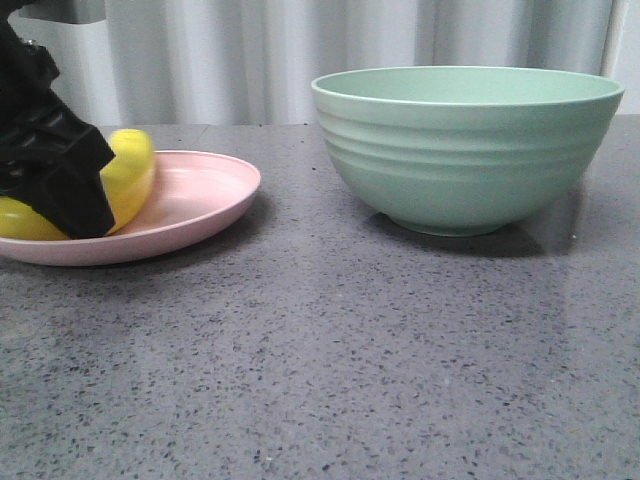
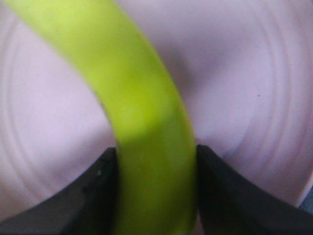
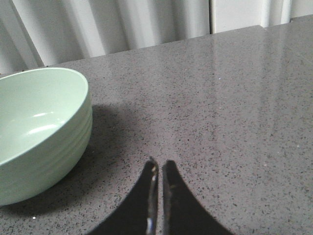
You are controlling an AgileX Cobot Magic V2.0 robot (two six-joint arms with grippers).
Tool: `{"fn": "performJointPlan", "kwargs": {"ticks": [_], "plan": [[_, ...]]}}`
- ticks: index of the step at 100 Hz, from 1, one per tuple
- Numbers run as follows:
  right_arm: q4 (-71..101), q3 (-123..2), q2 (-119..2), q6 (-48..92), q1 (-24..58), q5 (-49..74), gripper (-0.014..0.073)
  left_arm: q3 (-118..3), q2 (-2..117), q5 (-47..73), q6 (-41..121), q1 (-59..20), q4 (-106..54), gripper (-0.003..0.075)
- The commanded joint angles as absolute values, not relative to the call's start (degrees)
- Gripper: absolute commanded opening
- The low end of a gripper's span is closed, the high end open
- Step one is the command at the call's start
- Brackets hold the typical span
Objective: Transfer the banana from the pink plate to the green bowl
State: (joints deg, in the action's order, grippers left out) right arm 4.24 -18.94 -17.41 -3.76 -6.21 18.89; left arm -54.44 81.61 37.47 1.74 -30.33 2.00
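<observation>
The yellow banana (image 1: pixel 128 178) lies on the pink plate (image 1: pixel 195 205) at the left of the table. My left gripper (image 1: pixel 60 190) is down on the plate with the banana (image 2: pixel 142 112) between its two black fingers (image 2: pixel 93 196), which press on both of its sides. The plate (image 2: pixel 254 88) fills the left wrist view behind it. The green bowl (image 1: pixel 465 145) stands at the right and looks empty; it also shows in the right wrist view (image 3: pixel 39 127). My right gripper (image 3: pixel 159 164) is shut and empty over the table beside the bowl.
The grey speckled table (image 1: pixel 320 350) runs from the plate and bowl to the front edge. A pale curtain (image 1: pixel 300 50) hangs behind the table.
</observation>
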Motion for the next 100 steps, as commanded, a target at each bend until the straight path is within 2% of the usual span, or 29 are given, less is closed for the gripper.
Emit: {"fn": "performJointPlan", "kwargs": {"ticks": [1, 14, 46, 58, 75, 80, 100], "plan": [[4.3, -20.9, -18.3, -3.1, -6.3, 14.2, -0.0072, -56.3, 80.0, 35.7, 1.6, -30.6, 2.2, 0.0159], [4.3, -21.1, -18.3, -3.1, -6.3, 14.5, -0.0072, -56.3, 80.0, 35.7, 1.6, -30.6, 2.2, -0.0017], [4.3, -29.2, -18.3, -3.0, -5.4, 25.2, -0.0056, -61.2, 78.7, 37.1, 3.0, -32.7, 2.2, -0.0019], [4.7, -33.5, -19.1, -3.0, -2.6, 30.3, 0.0036, -64.2, 76.4, 37.2, 3.4, -36.2, 2.2, -0.0019], [8.4, -39.5, -24.9, -3.0, 1.2, 36.2, 0.0295, -66.7, 73.2, 37.0, 3.4, -42.4, 2.2, -0.0019], [10.4, -41.0, -27.2, -3.0, 2.3, 36.9, 0.0339, -67.1, 72.7, 37.0, 3.4, -44.4, 2.2, -0.0019], [17.8, -48.0, -38.2, -0.8, 6.9, 37.3, 0.0346, -67.6, 71.9, 36.9, 3.4, -51.8, 2.2, -0.0019]]}}
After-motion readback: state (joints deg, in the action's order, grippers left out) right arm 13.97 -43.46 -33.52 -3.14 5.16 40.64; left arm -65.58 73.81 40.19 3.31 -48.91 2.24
